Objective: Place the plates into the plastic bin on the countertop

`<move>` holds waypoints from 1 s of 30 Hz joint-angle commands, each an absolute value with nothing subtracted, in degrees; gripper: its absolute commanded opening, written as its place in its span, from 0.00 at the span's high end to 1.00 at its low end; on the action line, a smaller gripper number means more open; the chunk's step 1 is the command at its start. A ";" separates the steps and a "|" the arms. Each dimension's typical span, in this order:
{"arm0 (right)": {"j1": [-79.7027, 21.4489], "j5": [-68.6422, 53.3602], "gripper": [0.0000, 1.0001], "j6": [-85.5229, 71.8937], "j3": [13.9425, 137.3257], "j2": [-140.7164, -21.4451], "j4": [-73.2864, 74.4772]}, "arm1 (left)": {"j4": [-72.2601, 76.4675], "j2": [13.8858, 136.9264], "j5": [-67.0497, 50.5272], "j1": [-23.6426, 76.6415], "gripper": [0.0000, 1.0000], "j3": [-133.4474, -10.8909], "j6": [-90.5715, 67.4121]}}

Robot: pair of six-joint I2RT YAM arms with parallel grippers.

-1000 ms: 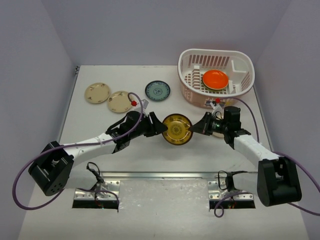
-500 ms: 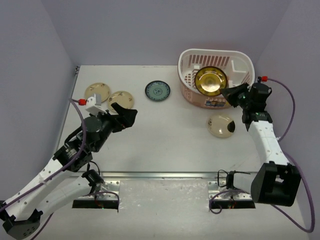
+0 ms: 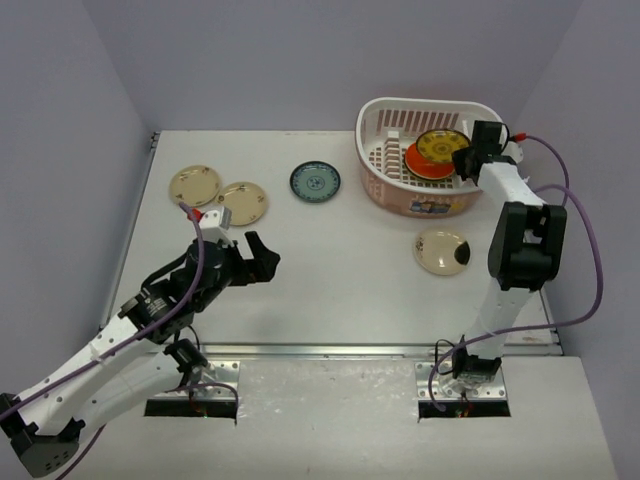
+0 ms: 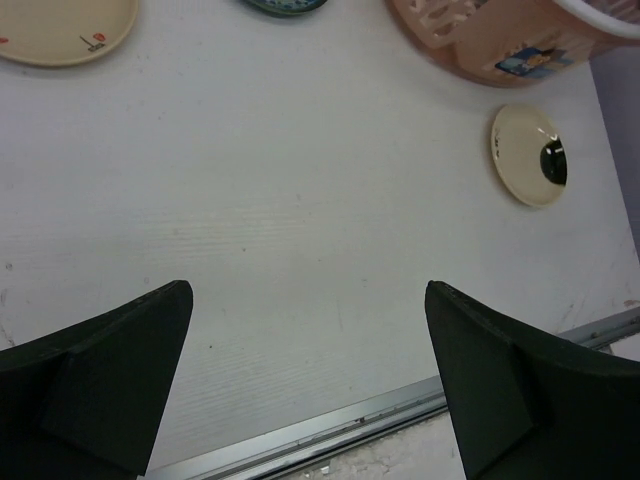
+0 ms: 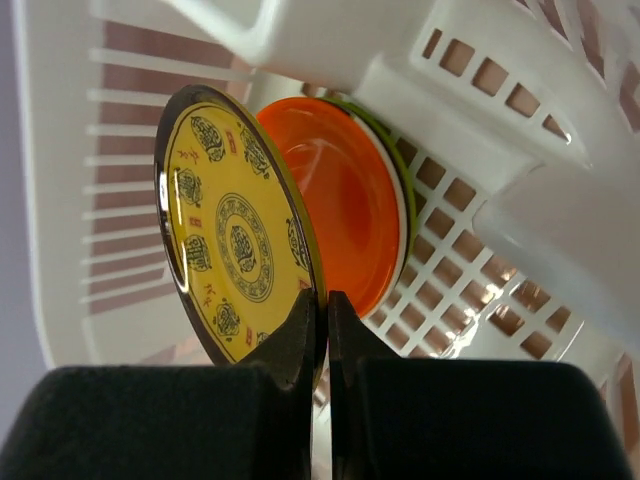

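My right gripper [image 3: 466, 160] [image 5: 326, 305] is shut on the rim of a gold patterned plate [image 3: 442, 147] [image 5: 232, 235], holding it over the orange plate [image 3: 420, 162] [image 5: 340, 220] inside the white and pink plastic bin [image 3: 432, 112] [image 5: 500, 120]. A lime green rim shows behind the orange plate. My left gripper [image 3: 262, 256] [image 4: 310, 370] is open and empty above the countertop [image 3: 340, 260]. Two cream floral plates [image 3: 194, 185] [image 3: 241, 202], a blue patterned plate [image 3: 315, 181] and a cream plate with a dark patch [image 3: 442, 251] [image 4: 529, 154] lie on the countertop.
The countertop's metal front edge [image 3: 330, 350] [image 4: 330, 435] runs below my left gripper. Purple cables loop beside both arms. Grey walls stand at the left, back and right.
My right gripper moved further over the bin with the gold plate and now holds it just above the orange plate. My left arm shifted slightly right and forward, still open.
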State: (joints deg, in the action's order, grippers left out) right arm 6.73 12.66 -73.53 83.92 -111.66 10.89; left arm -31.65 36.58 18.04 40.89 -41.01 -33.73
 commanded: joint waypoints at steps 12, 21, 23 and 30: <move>5.58 6.92 0.05 -64.74 93.46 -110.60 8.35 | -31.37 32.98 16.79 41.57 0.00 -43.33 -32.69; 4.39 0.27 0.01 -49.94 80.51 -84.42 11.84 | -43.30 37.79 27.60 41.57 0.00 -53.46 -27.09; 4.58 -3.11 0.01 -45.02 73.00 -78.27 14.42 | -43.89 37.35 33.92 41.57 0.00 -53.33 -27.28; 7.80 -3.95 0.01 -37.51 47.12 -58.72 17.75 | -40.49 31.29 38.58 41.07 0.00 -49.06 -29.62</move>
